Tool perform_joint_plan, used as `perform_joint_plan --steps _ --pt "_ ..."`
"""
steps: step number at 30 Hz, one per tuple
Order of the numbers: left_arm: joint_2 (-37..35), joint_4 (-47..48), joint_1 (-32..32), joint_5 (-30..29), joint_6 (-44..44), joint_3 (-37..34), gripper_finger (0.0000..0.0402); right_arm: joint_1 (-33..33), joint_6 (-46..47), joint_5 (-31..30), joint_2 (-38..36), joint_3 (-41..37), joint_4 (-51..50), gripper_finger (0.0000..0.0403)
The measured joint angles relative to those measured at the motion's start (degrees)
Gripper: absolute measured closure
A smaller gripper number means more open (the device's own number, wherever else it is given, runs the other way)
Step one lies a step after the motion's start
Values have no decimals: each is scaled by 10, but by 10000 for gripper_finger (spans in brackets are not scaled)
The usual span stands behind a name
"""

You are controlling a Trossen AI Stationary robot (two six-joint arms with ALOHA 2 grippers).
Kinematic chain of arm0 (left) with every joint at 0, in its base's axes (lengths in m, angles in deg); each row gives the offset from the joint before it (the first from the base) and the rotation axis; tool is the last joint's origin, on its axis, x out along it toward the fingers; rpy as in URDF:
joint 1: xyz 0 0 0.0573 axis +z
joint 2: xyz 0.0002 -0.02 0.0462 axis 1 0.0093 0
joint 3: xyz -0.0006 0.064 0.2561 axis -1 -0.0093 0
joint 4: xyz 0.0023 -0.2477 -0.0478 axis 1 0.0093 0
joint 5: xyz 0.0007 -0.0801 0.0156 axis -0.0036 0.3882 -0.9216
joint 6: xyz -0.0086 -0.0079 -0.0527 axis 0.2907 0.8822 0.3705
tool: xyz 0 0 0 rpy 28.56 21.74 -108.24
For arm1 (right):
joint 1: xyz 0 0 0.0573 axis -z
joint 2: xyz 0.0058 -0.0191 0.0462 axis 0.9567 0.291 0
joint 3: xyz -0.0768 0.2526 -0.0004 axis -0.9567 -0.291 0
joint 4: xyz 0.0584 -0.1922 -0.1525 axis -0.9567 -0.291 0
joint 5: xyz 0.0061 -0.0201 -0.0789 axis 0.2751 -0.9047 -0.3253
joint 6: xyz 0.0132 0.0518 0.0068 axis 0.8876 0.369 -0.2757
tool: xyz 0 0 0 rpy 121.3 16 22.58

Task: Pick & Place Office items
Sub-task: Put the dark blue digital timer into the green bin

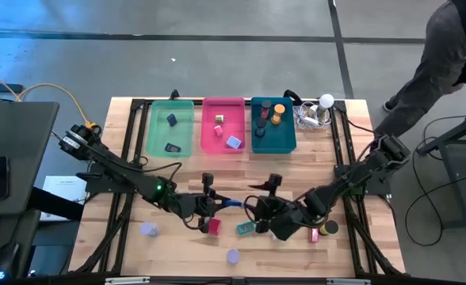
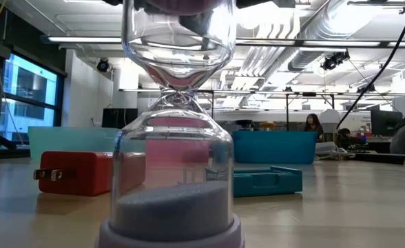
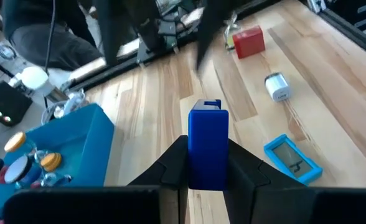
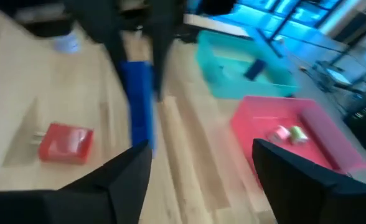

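A blue block (image 3: 208, 140) hangs above the table's middle, and my left gripper (image 1: 217, 204) is shut on it. My right gripper (image 4: 201, 180) faces it from the table's right side (image 1: 263, 212), open, with nothing between its fingers. The block (image 4: 139, 106) shows just beyond its fingertips. On the wood below lie a red block (image 1: 214, 226), a teal piece (image 1: 245, 229) and two lavender discs (image 1: 148, 229) (image 1: 232, 256). Another red piece (image 1: 314, 234) and a dark cap (image 1: 330, 227) lie near the right arm. My left gripper pinches the blue block's two broad sides (image 3: 198, 171) between its two fingers (image 3: 170, 168), at the end nearest the wrist. The fingers come nearly level from the table's left, slanting slightly down. The rest of the block juts out past the fingertips, clear of the table.
A green tray (image 1: 172, 127), a pink tray (image 1: 223, 125) and a teal tray (image 1: 273, 146) stand along the far edge, each holding small pieces. A white ball with cables (image 1: 326, 100) lies beside them. A clear hourglass (image 2: 178, 138) fills the low view. A person stands at the far right.
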Motion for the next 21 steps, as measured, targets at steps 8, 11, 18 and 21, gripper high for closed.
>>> perform_joint_plan --steps 8,11,18,21 --pt "-46 76 4 3 24 0 341 -55 145 -40 -51 0 -115 133" --pt "-90 124 16 4 25 0 341 -68 173 -42 -56 0 -131 133" --pt "-226 286 106 2 95 0 341 -72 183 -41 -56 0 -132 133" --pt "-275 354 169 1 129 0 341 -63 185 -41 -56 0 -135 133"
